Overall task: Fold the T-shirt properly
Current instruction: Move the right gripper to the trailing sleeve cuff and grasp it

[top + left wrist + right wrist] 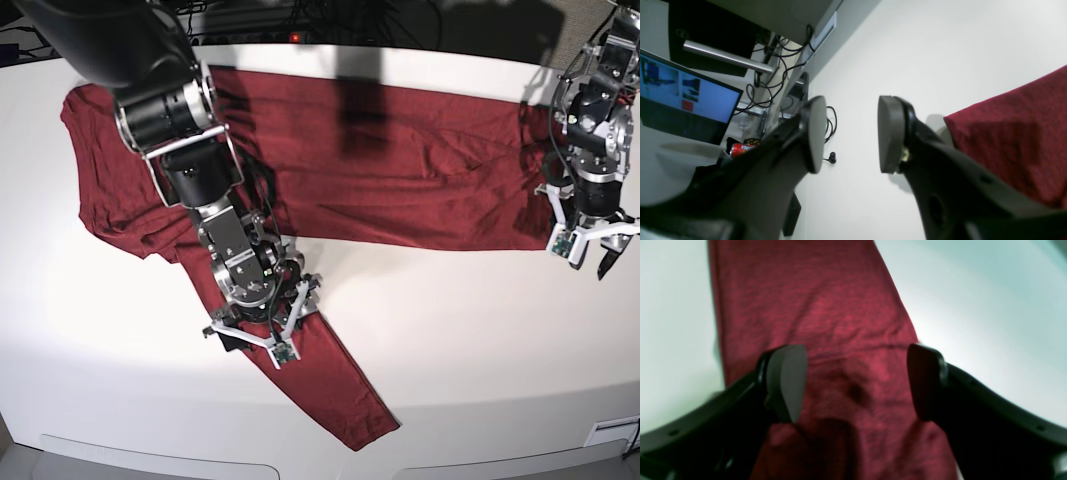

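Through the left wrist camera, the left pincer (851, 133) stood with its jaws apart and nothing between them, only bare white worktop (940, 50) showing in the gap. A corner of the maroon T-shirt (1013, 143) lay just beside the right-hand finger, apart from the pads. Farther off at the worktop's edge sat a lit monitor (686, 96), a tangle of black cables (780, 66) and a red can (741, 149).

Through the right wrist camera, the right pincer (857, 380) was spread wide down at a long strip of the T-shirt (813, 306). Wrinkled fabric filled the space between the two pads, yet neither pad pinched it; whether the tips touched the cloth could not be told. White worktop (990, 306) flanked the strip on both sides.

From the base camera, the T-shirt (420, 170) lay spread flat across the far part of the worktop (480, 340), its body running side to side. One sleeve ran diagonally toward the near edge. The right pincer (262, 325) was down at that sleeve about midway along it, jaws wide. The left pincer (590, 245) hung at the shirt's other end, just off the fabric's edge, jaws parted and empty.
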Motion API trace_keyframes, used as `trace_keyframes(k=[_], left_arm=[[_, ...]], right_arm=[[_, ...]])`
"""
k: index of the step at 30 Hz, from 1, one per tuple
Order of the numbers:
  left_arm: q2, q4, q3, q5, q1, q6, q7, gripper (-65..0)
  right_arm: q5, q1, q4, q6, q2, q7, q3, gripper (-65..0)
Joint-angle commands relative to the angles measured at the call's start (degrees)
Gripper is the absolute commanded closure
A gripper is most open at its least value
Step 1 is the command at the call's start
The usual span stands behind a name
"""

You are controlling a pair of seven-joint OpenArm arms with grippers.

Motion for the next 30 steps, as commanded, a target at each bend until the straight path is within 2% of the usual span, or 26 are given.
trace_keyframes(k=[1,4,6,11,14,17,20,23,26,30], left_arm=[[-0.85,0.87,-0.44,0.87,-0.66,1.27,-1.01,-24.9],[-0.85,0.87,-0.44,0.87,-0.66,1.27,-0.81,-24.9],[-0.85,0.87,-0.44,0.87,-0.66,1.27,-0.83,-24.9],[-0.85,0.87,-0.44,0.87,-0.68,1.27,-0.92,-24.9],[-0.85,0.87,-0.44,0.87,-0.68,1.27,-1.05,-24.9],[-0.85,0.87,-0.44,0.87,-0.66,1.27,-1.03,-24.9],[-0.85,0.87,-0.44,0.87,-0.66,1.27,-0.85,-25.0],[-0.85,0.87,-0.44,0.87,-0.68,1.27,-1.31,-24.9],[-0.83,0.87,-0.44,0.87,-0.68,1.27,-1.97,-24.9],[-0.85,0.87,-0.44,0.85,-0.66,1.27,-1.51,-24.9]], right_arm=[[-0.33,-1.92,0.24,2.36,0.22,-7.19,-3.02,-45.8],[0.37,-5.7,5.92,1.81,2.29,-10.64,-9.55,-45.8],[2.25,-8.87,11.15,1.03,4.39,-12.11,-11.04,-45.8],[7.93,-17.27,26.21,1.09,10.47,-13.62,-9.68,-45.8],[11.17,-21.62,34.56,1.38,12.13,-15.15,-5.79,-45.8],[13.18,-25.53,42.12,2.97,12.15,-16.5,-0.39,-45.8],[14.34,-28.26,47.87,3.08,12.15,-17.16,4.87,-45.8],[18.36,-28.06,51.08,3.13,11.58,-16.52,8.55,-45.8],[19.67,-24.79,50.97,4.94,8.94,-16.31,9.57,-45.8],[19.17,-19.74,48.37,6.03,3.45,-15.1,9.53,-45.8]])
